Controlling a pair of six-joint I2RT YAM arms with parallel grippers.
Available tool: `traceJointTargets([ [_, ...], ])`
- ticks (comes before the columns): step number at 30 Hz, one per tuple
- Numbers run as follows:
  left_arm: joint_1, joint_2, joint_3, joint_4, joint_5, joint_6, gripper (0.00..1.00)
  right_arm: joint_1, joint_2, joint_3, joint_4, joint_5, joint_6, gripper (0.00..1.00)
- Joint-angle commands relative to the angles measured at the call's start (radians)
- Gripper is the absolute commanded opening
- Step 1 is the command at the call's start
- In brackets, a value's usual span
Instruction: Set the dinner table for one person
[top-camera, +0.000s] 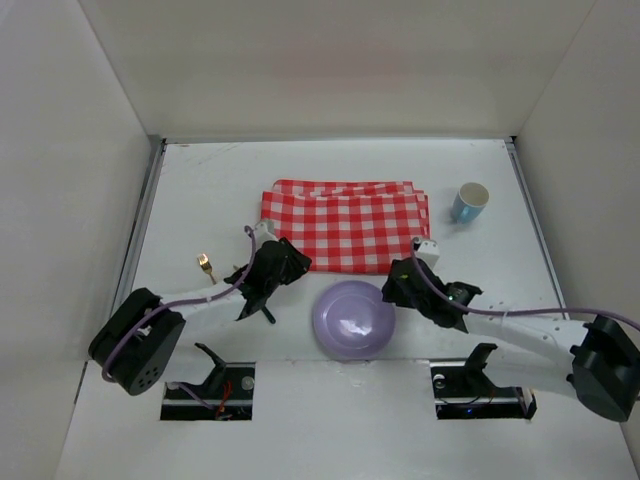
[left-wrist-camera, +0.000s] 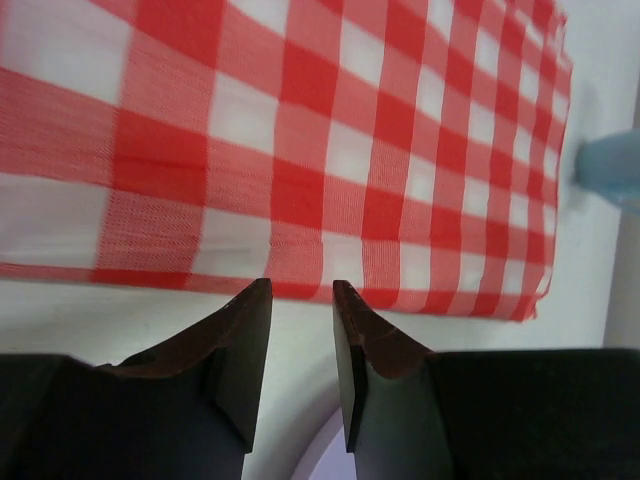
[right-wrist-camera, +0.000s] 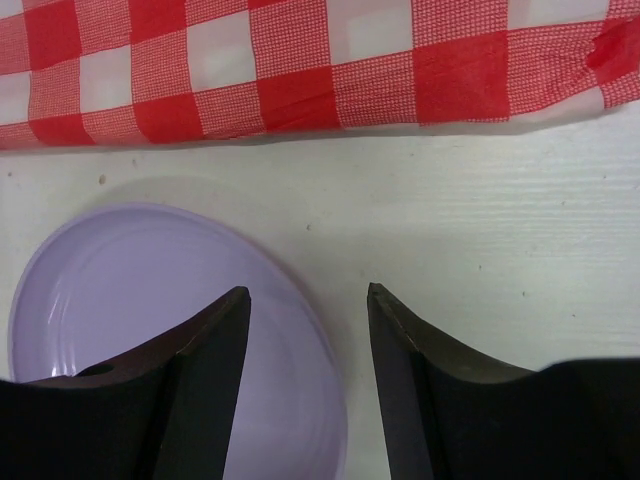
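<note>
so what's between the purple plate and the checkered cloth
Just a bare strip of white tabletop separates plate and cloth; the right wrist view shows it.

Purple plate (top-camera: 353, 320) on dinner table (top-camera: 200, 200)

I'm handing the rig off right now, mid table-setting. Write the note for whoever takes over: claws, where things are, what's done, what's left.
Left claw: open by a narrow gap, empty, over bare table at the near edge of the checkered cloth.
Right claw: open, empty, one finger above the purple plate, the other beyond its right rim.
Plate: on the table just in front of the cloth, not on it.
Blue cup: stands off the cloth's right end.
Gold fork: on the table left of the left claw.
Done: cloth lies flat, nothing on it.
Left: probably arranging plate, fork and cup into one place setting.
</note>
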Motion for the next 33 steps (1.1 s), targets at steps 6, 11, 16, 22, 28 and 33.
traceJointTargets([
  [6, -0.057, 0.02, 0.043, 0.071, -0.002, 0.022, 0.28, -0.243, -0.037, -0.044, 0.175, -0.041, 0.057, 0.6],
  [11, -0.019, 0.035, 0.021, 0.069, -0.007, 0.01, 0.29, -0.365, 0.098, -0.032, 0.342, -0.196, 0.078, 0.54],
  [16, 0.04, 0.042, -0.003, 0.068, -0.031, -0.005, 0.29, -0.363, 0.238, 0.049, 0.374, -0.193, 0.089, 0.5],
  [22, 0.107, 0.002, -0.078, 0.065, -0.093, 0.001, 0.32, -0.37, 0.328, 0.118, 0.381, -0.171, 0.078, 0.5],
  [28, 0.155, -0.046, -0.097, 0.065, -0.041, 0.01, 0.32, -0.362, 0.241, 0.109, 0.327, -0.121, 0.019, 0.57],
  [33, 0.164, -0.127, -0.052, 0.039, -0.002, 0.076, 0.33, -0.2, 0.039, 0.023, 0.218, -0.084, -0.035, 0.68],
])
